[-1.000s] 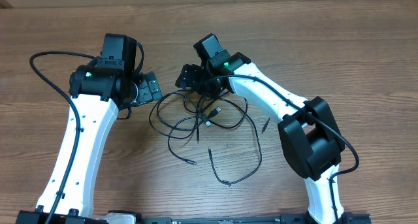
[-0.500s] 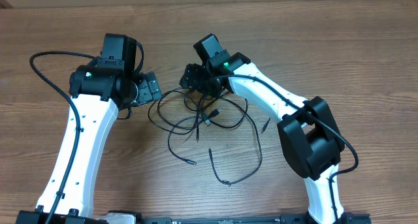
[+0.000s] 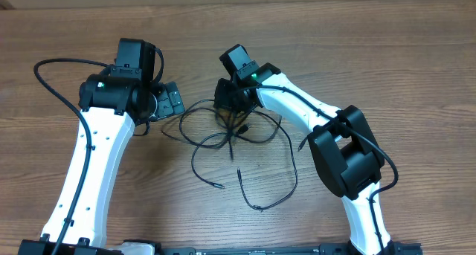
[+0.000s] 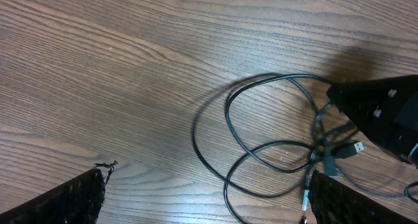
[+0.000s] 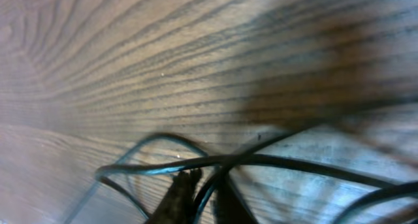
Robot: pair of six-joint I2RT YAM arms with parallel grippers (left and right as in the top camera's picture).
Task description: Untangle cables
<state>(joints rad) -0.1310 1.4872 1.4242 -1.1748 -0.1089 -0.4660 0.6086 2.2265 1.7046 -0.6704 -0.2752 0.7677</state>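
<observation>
The cables lie as thin black loops in the middle of the table, with silver-tipped plugs near the tangle. My right gripper is down at the top of the tangle. In the right wrist view its fingertips are pinched together with a cable strand running between them. My left gripper hangs open to the left of the loops, its fingers wide apart in the left wrist view. The cables lie ahead of it on the wood, with the right gripper at the right edge.
A looser cable trails toward the front of the wooden table. A short dark plug end lies by the right arm's elbow. The left arm's thick black cable arcs out at the far left.
My right gripper has closed onto the cables at the top of the tangle. The left outer loop has shifted slightly away from it. The left arm has not moved.
</observation>
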